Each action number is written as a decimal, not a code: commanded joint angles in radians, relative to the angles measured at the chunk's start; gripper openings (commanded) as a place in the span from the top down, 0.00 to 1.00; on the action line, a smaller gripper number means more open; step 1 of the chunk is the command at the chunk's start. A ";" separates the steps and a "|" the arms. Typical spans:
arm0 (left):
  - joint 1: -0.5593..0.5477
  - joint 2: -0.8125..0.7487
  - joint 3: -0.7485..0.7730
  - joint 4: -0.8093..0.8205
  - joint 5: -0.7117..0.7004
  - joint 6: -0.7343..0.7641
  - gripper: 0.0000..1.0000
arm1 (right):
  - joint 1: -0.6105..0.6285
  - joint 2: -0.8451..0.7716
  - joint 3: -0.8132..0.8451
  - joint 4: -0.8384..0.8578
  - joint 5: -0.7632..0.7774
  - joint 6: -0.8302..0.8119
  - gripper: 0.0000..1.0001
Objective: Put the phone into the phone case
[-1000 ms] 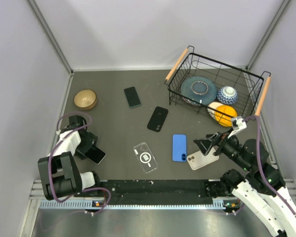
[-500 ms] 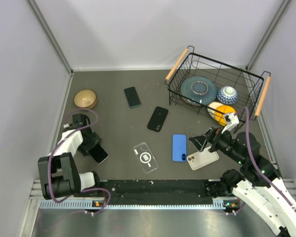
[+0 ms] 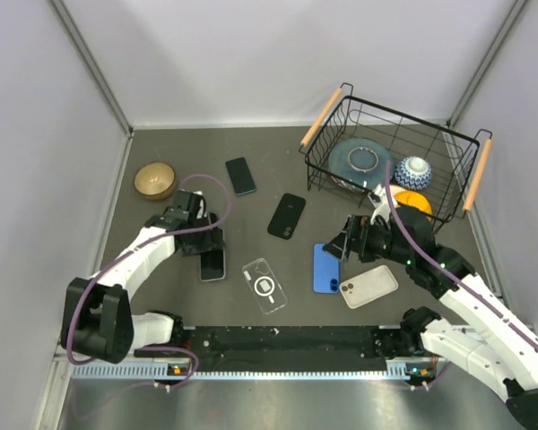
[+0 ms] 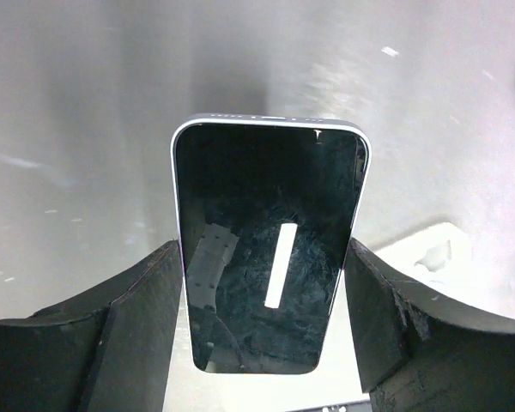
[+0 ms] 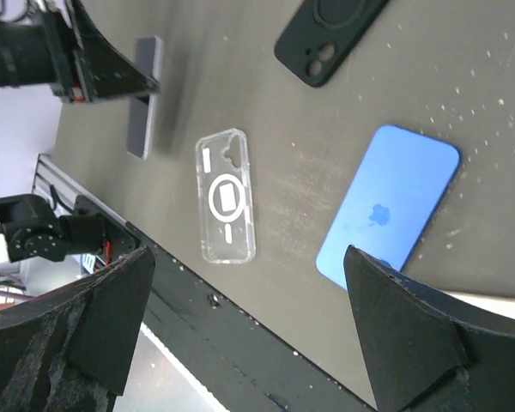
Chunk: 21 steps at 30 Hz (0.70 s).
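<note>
The phone (image 3: 212,264) has a dark screen and a pale rim. My left gripper (image 3: 208,245) is shut on it, left of the middle of the table. In the left wrist view the phone (image 4: 270,257) stands between both fingers (image 4: 146,309) of my left gripper (image 4: 264,259), which press on its long edges. The phone case (image 3: 264,285) is clear with a white ring and lies flat just right of the phone. My right gripper (image 3: 342,246) hangs open over the table by the blue phone. In the right wrist view the case (image 5: 226,196) lies ahead of my empty right gripper (image 5: 247,257), and the held phone (image 5: 144,99) shows edge-on.
A blue phone (image 3: 325,267) and a beige phone (image 3: 368,286) lie face down right of the case. A black case (image 3: 287,215), a black phone (image 3: 240,176) and a gold bowl (image 3: 155,179) sit farther back. A wire basket (image 3: 412,117) with dishes stands at back right.
My left gripper has closed on the phone and carried it right from the table's left edge towards the clear case. My right arm has moved left, off the beige phone.
</note>
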<state>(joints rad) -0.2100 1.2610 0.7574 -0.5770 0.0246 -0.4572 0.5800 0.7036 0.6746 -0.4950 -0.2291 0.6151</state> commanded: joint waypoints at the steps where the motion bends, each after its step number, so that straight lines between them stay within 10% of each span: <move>1: -0.091 -0.069 0.020 0.103 0.159 0.097 0.73 | 0.009 0.075 0.140 0.069 -0.039 -0.043 0.10; 11: -0.348 -0.256 -0.081 0.290 0.293 0.140 0.77 | 0.009 0.367 0.240 0.179 -0.234 0.020 0.50; 21: -0.585 -0.227 -0.070 0.384 0.236 0.198 0.80 | 0.021 0.600 0.299 0.231 -0.398 0.109 0.54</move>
<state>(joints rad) -0.7422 1.0294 0.6762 -0.3305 0.2676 -0.3000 0.5812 1.2766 0.9184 -0.3248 -0.5606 0.6823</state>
